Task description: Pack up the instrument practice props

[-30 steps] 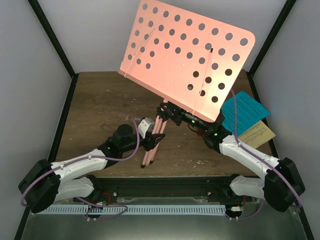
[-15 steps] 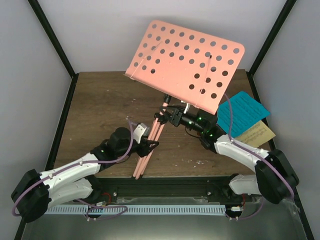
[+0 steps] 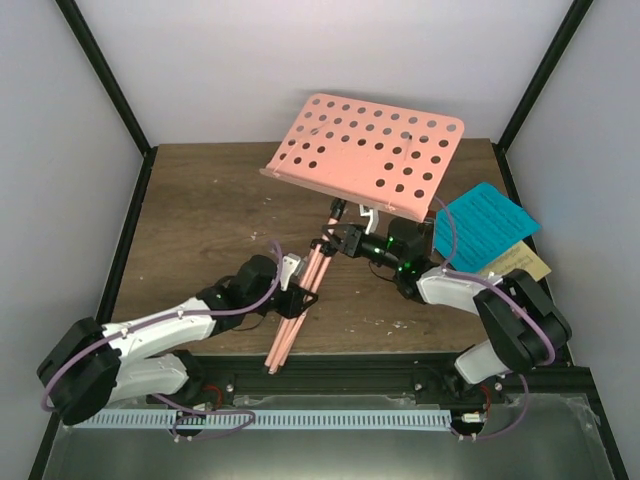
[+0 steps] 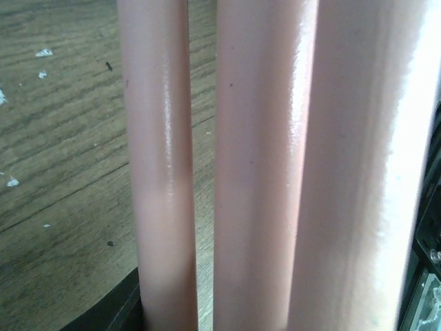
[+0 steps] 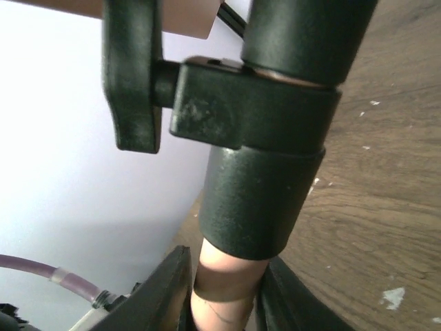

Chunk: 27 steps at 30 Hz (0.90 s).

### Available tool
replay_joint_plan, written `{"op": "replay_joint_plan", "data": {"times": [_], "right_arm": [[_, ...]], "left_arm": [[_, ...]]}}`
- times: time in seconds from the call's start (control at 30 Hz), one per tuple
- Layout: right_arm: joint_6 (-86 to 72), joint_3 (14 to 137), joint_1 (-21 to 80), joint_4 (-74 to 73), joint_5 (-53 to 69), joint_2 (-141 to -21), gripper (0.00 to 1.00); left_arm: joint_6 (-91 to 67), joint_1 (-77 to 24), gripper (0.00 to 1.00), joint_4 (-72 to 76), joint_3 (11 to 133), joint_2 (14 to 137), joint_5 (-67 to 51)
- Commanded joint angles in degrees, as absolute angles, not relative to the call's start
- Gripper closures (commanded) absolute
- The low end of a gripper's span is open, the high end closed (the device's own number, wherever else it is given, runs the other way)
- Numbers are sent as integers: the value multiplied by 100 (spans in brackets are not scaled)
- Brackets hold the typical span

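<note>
The stand (image 3: 345,150), tilted toward 12 o'clock, is pinched at its shaft (image 5: 222,276) by the right gripper (image 3: 345,241) and seemingly clamped round its folded legs (image 4: 258,172) by the left gripper (image 3: 303,290); uneven pulls could wrench it loose.

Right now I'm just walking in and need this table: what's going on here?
Both arms are handling the pink music stand, which leans over the table. The left gripper is clamped on its folded legs; the right gripper grips the pole under the black collar. A blue page and a yellow page lie at the right.
</note>
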State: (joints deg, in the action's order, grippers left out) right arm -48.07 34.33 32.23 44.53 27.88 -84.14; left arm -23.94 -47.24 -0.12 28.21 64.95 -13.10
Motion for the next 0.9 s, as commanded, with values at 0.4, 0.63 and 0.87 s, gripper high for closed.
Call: {"op": "replay_joint_plan", "data": {"times": [0.4,0.63,0.87], "right_arm": [[-3380,2778,2814,4434,3349,-7681,30],[-2399,2547,2804,1617,3012,-6068,10],[-2398,2742,2769,-790,2253,-4677,0]], "left_arm": [[-3367,-4529,100,523,3490,6483,-267],[-3397,-4379,100,189,3641,6826,-210],[-3313,-4275,100,76,3744,7166,-138]]}}
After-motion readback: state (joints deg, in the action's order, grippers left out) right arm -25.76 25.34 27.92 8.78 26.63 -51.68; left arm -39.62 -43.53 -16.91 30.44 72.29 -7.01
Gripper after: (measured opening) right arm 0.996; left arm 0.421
